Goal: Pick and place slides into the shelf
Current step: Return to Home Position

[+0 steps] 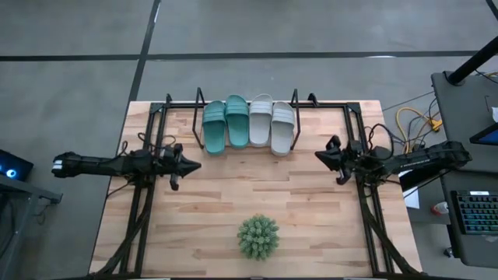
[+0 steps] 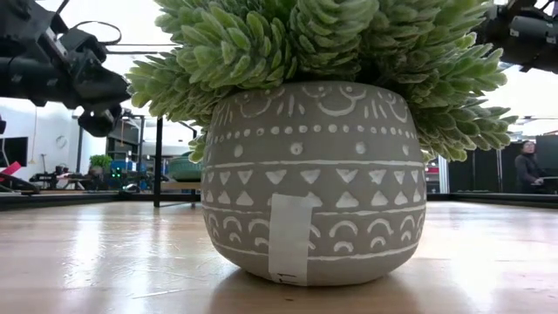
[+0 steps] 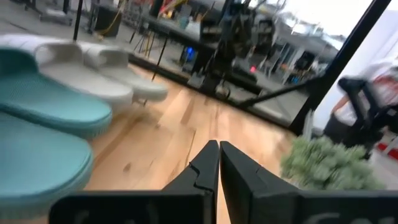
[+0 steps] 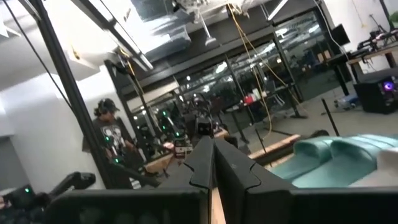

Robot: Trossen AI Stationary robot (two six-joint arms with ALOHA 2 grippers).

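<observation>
Left claw (image 1: 194, 165) and right claw (image 1: 319, 155) are hovering over the table (image 1: 233, 198), both closed on nothing, facing each other near the shelf (image 1: 199, 105) holding four slides (image 1: 261, 123).

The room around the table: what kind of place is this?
Probably a robotics lab or workshop: a keyboard and loose yellow cables lie beside the wooden table, and benches with lit equipment stand under an open ceiling.

Slides: four total. Two teal slides (image 1: 236, 120), two grey slides (image 1: 260, 120). One shelf (image 1: 200, 99). One plant (image 1: 257, 236), one pot (image 2: 314, 174). Two arms: one left gripper (image 1: 198, 165), one right gripper (image 1: 317, 155). One table (image 1: 311, 206).
</observation>
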